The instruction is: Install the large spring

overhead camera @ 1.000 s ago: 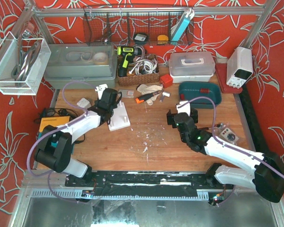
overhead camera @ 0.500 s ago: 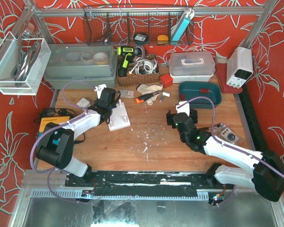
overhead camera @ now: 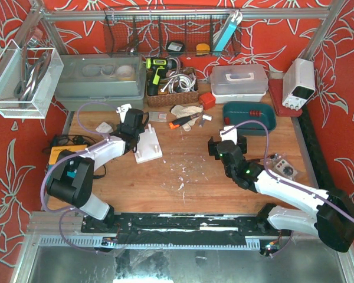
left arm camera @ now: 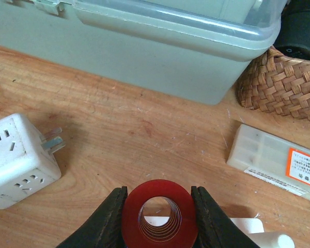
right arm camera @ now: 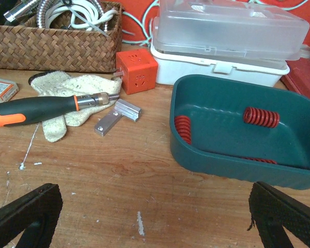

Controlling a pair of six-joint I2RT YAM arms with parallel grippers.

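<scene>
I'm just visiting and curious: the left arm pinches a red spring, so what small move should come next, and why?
Probably shift the left end effector toward the white peg block and line the red spring up over a peg. The spring is gripped between the fingers, its bore open, and the block lies right beside it, pegs apparently bare.

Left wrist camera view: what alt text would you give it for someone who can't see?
The left gripper clamps a large red spring, seen end-on, above a wooden table. A white plug adapter lies left, a labelled clear case right, a grey plastic bin and wicker basket behind.
</scene>
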